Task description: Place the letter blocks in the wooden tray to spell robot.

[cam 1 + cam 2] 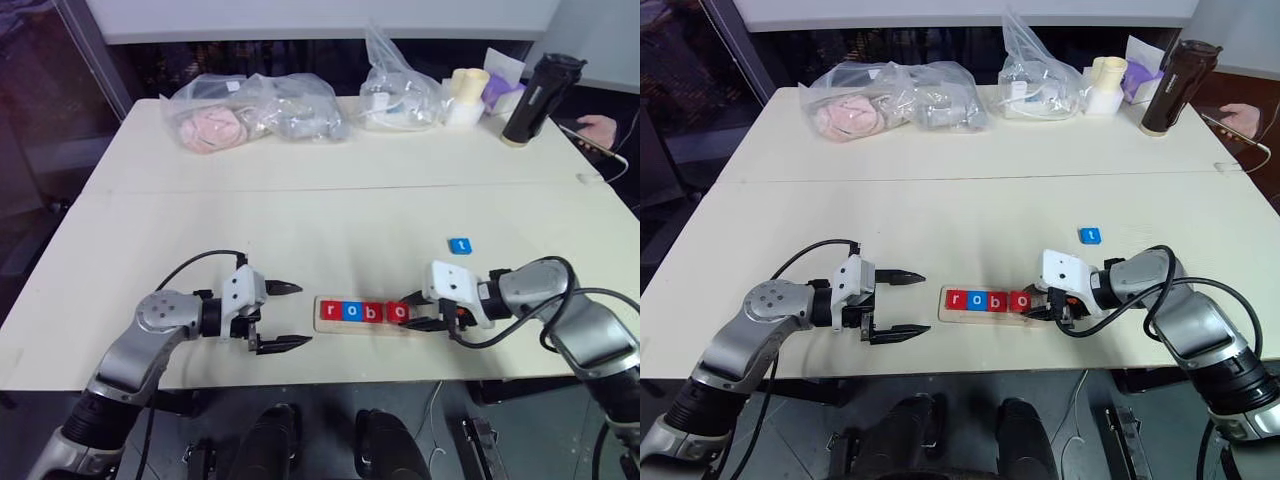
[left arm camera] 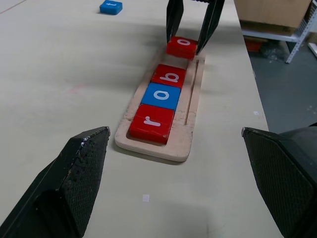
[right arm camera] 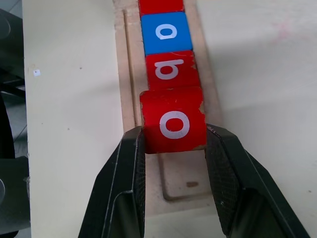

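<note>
Near the worktop's front edge the pale wooden tray point(image 2: 190, 126) holds red r point(image 2: 152, 122), blue o point(image 2: 161, 95) and red b point(image 2: 169, 76). The right gripper point(image 3: 174, 144) clamps a chipped red o block point(image 3: 173, 124) over the tray's fourth place. A blue t point(image 1: 459, 245) lies apart behind. The left gripper point(image 1: 281, 316) gapes empty.

Plastic bags point(image 1: 255, 110), black bottle point(image 1: 530, 98)

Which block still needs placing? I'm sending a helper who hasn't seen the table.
On the pale table, find the wooden tray near the front edge, holding r, o, b and a red o gripped by the right gripper. The one left is the blue t block, lying alone on the bare tabletop beyond the tray's right end.
</note>
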You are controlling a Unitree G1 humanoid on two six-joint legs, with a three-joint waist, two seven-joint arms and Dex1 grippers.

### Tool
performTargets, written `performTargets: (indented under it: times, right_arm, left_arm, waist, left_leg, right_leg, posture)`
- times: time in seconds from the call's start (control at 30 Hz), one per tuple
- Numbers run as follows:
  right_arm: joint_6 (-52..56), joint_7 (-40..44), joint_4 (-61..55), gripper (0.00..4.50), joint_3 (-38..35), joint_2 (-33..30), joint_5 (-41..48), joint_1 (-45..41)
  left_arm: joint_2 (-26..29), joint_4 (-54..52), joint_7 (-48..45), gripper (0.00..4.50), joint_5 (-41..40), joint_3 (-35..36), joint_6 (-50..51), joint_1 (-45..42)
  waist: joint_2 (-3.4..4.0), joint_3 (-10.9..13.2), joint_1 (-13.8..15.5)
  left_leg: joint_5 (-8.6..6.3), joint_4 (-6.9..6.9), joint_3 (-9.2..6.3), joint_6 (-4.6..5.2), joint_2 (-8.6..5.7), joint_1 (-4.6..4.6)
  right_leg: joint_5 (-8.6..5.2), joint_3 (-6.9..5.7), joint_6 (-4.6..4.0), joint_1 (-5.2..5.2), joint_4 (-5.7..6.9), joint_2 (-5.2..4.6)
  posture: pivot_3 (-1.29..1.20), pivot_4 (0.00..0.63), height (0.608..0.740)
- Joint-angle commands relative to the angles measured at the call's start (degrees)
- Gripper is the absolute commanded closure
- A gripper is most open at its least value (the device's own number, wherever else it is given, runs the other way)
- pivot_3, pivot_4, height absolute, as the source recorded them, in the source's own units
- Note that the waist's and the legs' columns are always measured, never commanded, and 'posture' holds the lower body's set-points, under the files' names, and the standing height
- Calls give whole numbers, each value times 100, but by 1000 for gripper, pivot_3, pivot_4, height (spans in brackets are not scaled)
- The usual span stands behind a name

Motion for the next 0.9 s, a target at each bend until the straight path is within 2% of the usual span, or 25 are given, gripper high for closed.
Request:
performTargets:
  times: [0.03,0.5,0.57,0.63,0.7,0.73,0.9]
  right_arm:
    - [-60,-39,-119,3364,-41,16,-41,-121]
    - [-96,-82,-95,3364,2,23,-91,-128]
    - [-92,-87,-103,2301,12,32,-94,-134]
    - [-107,-95,-85,1465,18,45,-102,-151]
    - [-121,-92,-76,310,18,46,-102,-157]
    - [-128,-94,-72,35,19,46,-105,-159]
    - [-122,-108,-64,35,-23,26,-107,-217]
  left_arm:
    - [27,-199,31,0,-85,88,0,18]
    - [-7,-225,81,0,-82,52,22,7]
    - [-7,-225,89,0,-85,53,22,11]
    - [-9,-220,95,0,-83,50,24,13]
    - [-8,-232,98,0,-86,50,24,29]
    - [-7,-240,100,0,-87,51,24,38]
    - [-7,-228,100,0,-86,58,14,44]
  waist:
    - [0,0,0]
    - [0,0,0]
    - [0,0,0]
    - [0,0,0]
    - [0,0,0]
    - [0,0,0]
    - [0,0,-1]
  left_leg:
    - [0,0,0,0,0,0]
    - [0,2,0,0,0,0]
    - [0,2,0,0,0,0]
    - [0,2,0,0,0,0]
    - [0,2,0,0,0,0]
    - [0,2,0,0,0,0]
    - [0,3,0,0,0,0]
  right_leg:
    - [0,0,0,0,1,0]
    - [0,-1,0,0,3,1]
    - [0,-1,0,0,2,2]
    - [0,-2,0,0,3,2]
    - [0,-2,1,0,3,2]
    - [0,-2,1,0,3,2]
    - [0,-2,1,0,4,2]
  posture:
    - [0,150,738]
    - [0,150,738]
    - [0,150,738]
    - [0,150,738]
    - [0,150,738]
    - [0,150,738]
    - [0,150,738]
